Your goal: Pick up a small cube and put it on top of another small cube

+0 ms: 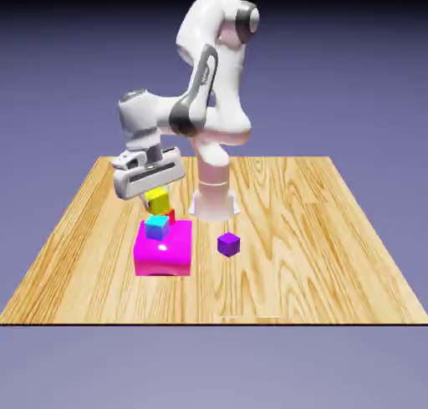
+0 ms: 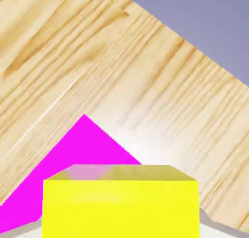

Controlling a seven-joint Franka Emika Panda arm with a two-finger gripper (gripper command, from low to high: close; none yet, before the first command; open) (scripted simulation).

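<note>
Purple cube on tabletop (image 1: 334, 257) beside magenta block (image 1: 162, 253), yellow cube (image 1: 157, 201) aloft.

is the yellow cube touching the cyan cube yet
Cannot tell. In the exterior view the yellow cube in the hand sits just above the cyan cube, with no plain gap or contact. The hand view hides the cyan cube.

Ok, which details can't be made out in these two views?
- Tool fingers: hidden by the small bright yellow cube in the hand view, too small in the exterior view.
- Small cyan cube: absent from the hand view, likely behind the yellow cube.
- Small red piece: mostly hidden behind the cyan cube, shape unclear.
- Large magenta block: partly hidden by the yellow cube in the hand view.
</note>
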